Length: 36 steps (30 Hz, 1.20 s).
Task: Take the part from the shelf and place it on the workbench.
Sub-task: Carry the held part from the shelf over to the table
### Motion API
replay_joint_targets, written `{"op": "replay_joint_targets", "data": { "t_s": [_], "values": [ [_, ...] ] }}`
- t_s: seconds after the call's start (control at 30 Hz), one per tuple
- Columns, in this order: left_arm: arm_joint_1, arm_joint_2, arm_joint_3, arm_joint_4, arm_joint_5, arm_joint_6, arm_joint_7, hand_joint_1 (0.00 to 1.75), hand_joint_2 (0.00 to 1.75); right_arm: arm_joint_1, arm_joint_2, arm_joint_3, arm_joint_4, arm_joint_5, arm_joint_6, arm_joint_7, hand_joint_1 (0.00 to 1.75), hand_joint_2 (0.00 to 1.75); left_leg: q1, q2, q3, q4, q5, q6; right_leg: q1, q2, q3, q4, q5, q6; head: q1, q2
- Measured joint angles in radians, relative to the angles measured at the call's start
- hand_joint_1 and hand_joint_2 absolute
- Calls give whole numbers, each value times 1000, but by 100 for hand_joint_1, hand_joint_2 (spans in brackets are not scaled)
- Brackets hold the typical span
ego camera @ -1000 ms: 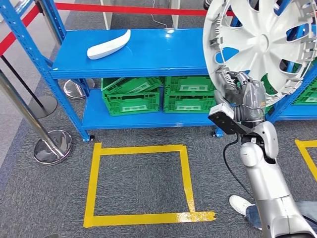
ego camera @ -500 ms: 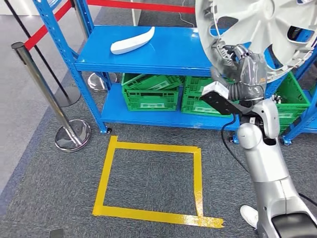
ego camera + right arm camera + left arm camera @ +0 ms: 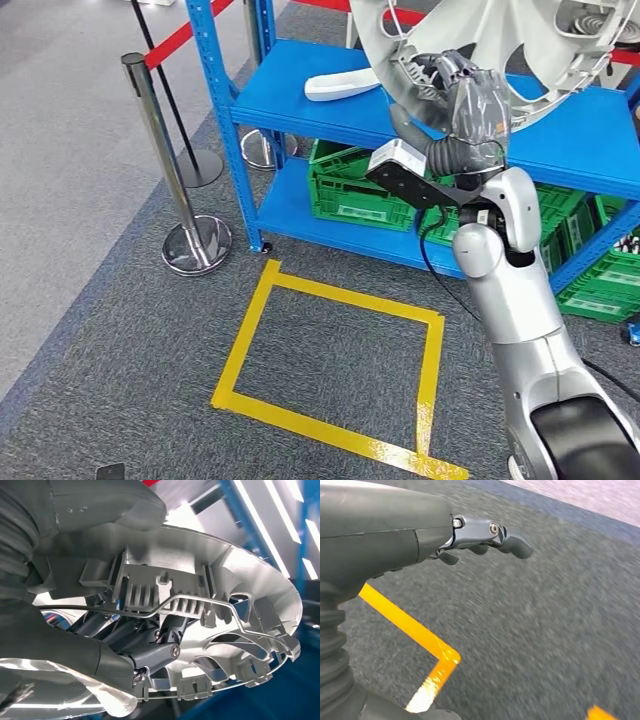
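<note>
Hubcap (image 3: pixel 483 40), big and silver, is being held up high by the right hand (image 3: pixel 472 100), fingers (image 3: pixel 158 652) wrapping its rim. Left hand (image 3: pixel 486 535) is hanging over grey carpet, holding nothing, fingers loose. Behind, a white part (image 3: pixel 340 85) is lying on the blue shelf (image 3: pixel 573 140).

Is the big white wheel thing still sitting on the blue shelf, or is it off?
Off. The right hand grips the wheel cover by its rim and holds it up in the air above the blue shelf.

Right arm bent upward, right hand (image 3: pixel 472 100) gripping (fingers curled tight); left hand (image 3: pixel 486 537) hangs, fingers loosely extended
</note>
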Motion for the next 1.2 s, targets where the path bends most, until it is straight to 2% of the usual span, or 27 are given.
{"op": "replay_joint_targets", "data": {
  "t_s": [0.07,0.1,0.17,0.2,0.23,0.27,0.3,0.33,0.37,0.4,0.43,0.47,0.5,0.53,0.57,0.63,0.7,0.73,0.77,0.8,0.87,0.93,1.0,1.03,1.07,1.13,1.2],
  "values": [
    [-3,2,-3,0,-3,3,3,0,175,-15,4,10,3,7,2,9,175,175,6,-21,1,-6,6,10,-5,68,-38,81,-49,4,3,0],
    [-4,3,-3,0,-3,4,4,0,175,-20,5,15,5,10,3,12,175,175,7,-31,0,-6,7,12,-6,92,-64,139,-77,5,4,0],
    [-5,2,-4,0,-2,4,5,0,175,-25,5,26,10,18,6,17,175,175,8,-52,-1,-5,8,13,-6,106,-116,247,-112,7,5,0],
    [-5,2,-4,0,1,4,5,0,175,-27,6,32,13,21,7,19,175,175,8,-64,-1,-4,8,13,-6,108,-133,275,-112,8,5,0],
    [-5,3,-4,0,5,4,5,0,175,-31,8,38,15,23,9,21,175,175,9,-79,-1,-3,8,13,-7,109,-136,273,-95,10,5,0],
    [-5,3,-4,0,10,4,5,0,175,-37,10,45,18,25,10,23,175,175,10,-94,-1,0,8,12,-8,111,-123,236,-62,11,5,0],
    [-5,4,-4,0,13,4,4,0,175,-45,12,49,21,25,12,26,175,175,11,-108,-1,3,6,10,-12,123,-97,174,-21,12,5,0],
    [-6,5,-4,0,17,4,3,0,175,-54,14,54,25,25,13,27,175,175,11,-122,-4,8,5,6,-17,147,-70,113,10,14,5,0],
    [-8,6,-4,0,20,4,1,0,175,-64,16,60,29,25,13,28,175,175,12,-135,-11,14,5,0,-21,170,-45,59,25,13,5,0],
    [-10,6,-4,0,23,5,-1,0,175,-71,18,66,33,26,13,28,175,175,14,-147,-20,19,7,-7,-23,188,-32,29,29,11,4,0],
    [-11,7,-4,0,26,5,-5,0,175,-76,21,72,36,28,12,28,175,175,17,-159,-30,21,12,-15,-22,194,-27,19,23,8,5,0],
    [-11,8,-4,0,30,6,-8,0,175,-79,24,77,39,30,11,28,175,175,19,-171,-38,22,16,-22,-21,185,-24,12,21,2,5,0],
    [-9,10,-4,0,34,7,-11,0,175,-80,28,80,42,32,10,29,175,175,20,-173,-42,22,18,-28,-21,173,-25,12,23,-3,5,0],
    [-7,13,-4,0,37,8,-14,0,175,-80,33,81,44,32,7,29,175,175,18,-157,-48,32,11,-35,-22,160,-22,8,25,-9,1,0],
    [-7,15,-4,0,41,9,-16,0,175,-80,37,82,46,33,4,30,175,175,16,-129,-61,59,-5,-40,-23,145,-19,5,26,-15,-4,0],
    [-10,17,-3,0,47,11,-22,0,175,-80,41,82,52,32,-2,31,175,175,16,-62,-113,171,-60,-50,-20,115,-15,3,25,-24,-14,0],
    [-9,19,-3,0,51,11,-28,0,175,-79,43,83,58,33,-6,30,175,175,19,-40,-165,282,-97,-54,-15,87,-13,3,22,-28,-15,0],
    [-7,20,-3,0,53,12,-31,0,175,-78,45,84,60,33,-7,29,175,175,20,-38,-169,293,-90,-53,-14,73,-12,3,21,-29,-15,0],
    [-6,22,-3,0,55,13,-32,0,175,-78,49,85,61,33,-8,28,175,175,19,-35,-155,266,-67,-50,-12,60,-9,3,19,-29,-15,0],
    [-5,26,-3,0,57,13,-33,0,175,-77,53,86,61,34,-9,27,175,175,17,-26,-123,203,-31,-44,-10,48,-5,3,16,-29,-15,0],
    [-4,33,-3,0,58,15,-32,0,175,-77,58,88,62,35,-14,27,175,175,2,20,-56,75,13,-27,-5,25,2,2,9,-25,-15,0],
    [-2,38,-3,0,57,18,-34,0,175,-73,60,89,62,39,-20,26,175,175,-12,46,-33,23,15,-14,0,2,5,-1,5,-18,-15,0],
    [6,41,-3,0,55,22,-41,0,175,-69,60,92,62,43,-25,27,175,175,-11,24,-33,13,17,-5,3,-17,10,-5,-1,-9,-15,0],
    [10,41,-3,0,56,27,-48,0,175,-67,61,93,61,44,-26,28,175,175,-8,13,-30,7,19,0,1,-7,9,-1,-10,-5,-15,0],
    [13,41,-3,-1,56,42,-56,0,175,-65,60,93,60,45,-28,29,175,175,-5,2,-27,1,23,6,-1,17,0,19,-26,-2,-12,0],
    [15,37,-1,-5,59,90,-79,0,175,-54,56,93,59,45,-32,29,175,175,0,-21,-24,-4,26,13,-4,82,-52,126,-79,2,-7,0],
    [15,29,6,-13,64,124,-99,0,175,-35,48,94,59,45,-35,26,175,175,1,-51,-24,-3,26,15,-4,107,-121,252,-117,5,-4,0]
  ]
}}
